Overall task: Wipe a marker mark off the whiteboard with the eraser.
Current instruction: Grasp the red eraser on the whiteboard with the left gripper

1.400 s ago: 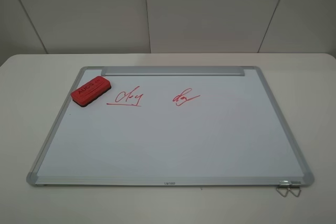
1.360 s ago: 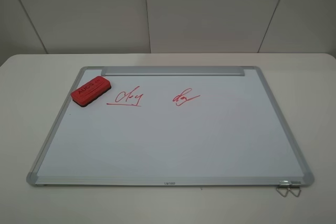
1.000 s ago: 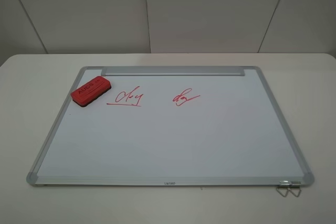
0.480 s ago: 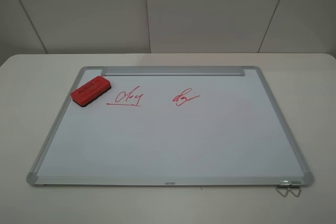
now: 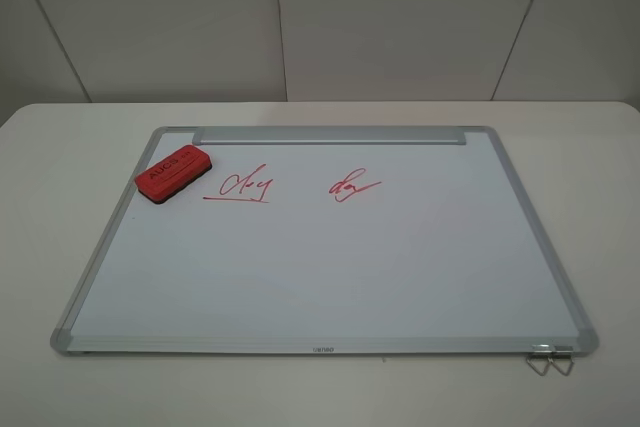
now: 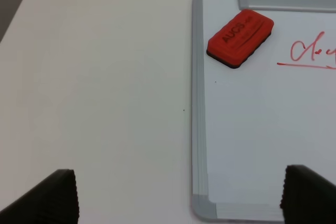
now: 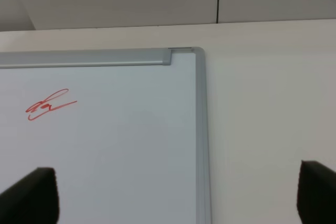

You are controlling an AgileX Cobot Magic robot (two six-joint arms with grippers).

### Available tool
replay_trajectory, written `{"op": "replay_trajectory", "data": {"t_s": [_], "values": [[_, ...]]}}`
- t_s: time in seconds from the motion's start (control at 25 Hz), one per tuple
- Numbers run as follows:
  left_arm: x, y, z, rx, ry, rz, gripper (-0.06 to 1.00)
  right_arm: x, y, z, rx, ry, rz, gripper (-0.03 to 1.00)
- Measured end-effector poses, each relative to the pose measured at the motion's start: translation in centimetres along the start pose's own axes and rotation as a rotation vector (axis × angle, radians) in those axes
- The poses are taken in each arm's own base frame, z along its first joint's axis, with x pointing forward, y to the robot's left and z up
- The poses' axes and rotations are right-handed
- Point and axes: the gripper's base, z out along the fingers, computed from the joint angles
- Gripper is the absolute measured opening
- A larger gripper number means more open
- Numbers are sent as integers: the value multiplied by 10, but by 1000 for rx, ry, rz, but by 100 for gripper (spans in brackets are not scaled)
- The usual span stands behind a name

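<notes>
Whiteboard (image 5: 330, 267) flat on table (image 5: 60, 147); eraser (image 5: 170, 174) lies on the board near its far-left corner, just left of marker mark (image 5: 243, 187), not touching it; smaller squiggle (image 5: 353, 188) sits to the mark's right. Left end effector (image 6: 178, 198) spread wide, empty, above the board's left edge; right end effector (image 7: 173, 195) likewise open, empty, above the right edge.

surface: white table (image 5: 60, 147) | on it: whiteboard (image 5: 330, 267), flat | metal clips (image 5: 550, 359) at its near corner
</notes>
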Motion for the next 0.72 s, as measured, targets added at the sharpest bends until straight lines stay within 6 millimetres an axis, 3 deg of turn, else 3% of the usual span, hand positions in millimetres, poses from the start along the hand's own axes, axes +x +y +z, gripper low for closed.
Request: {"op": "replay_trajectory", "data": {"t_s": [0.16,0.28,0.44,0.72], "values": [[-37,-2,26,44,56,39,77,0,0,0,0,0,0,83],[-66,-6,58,65,131,62,77,0,0,0,0,0,0,83],[-98,-11,118,79,306,137,77,0,0,0,5,0,-3,83],[-129,-21,244,134,570,199,77,0,0,0,0,0,0,83]]}}
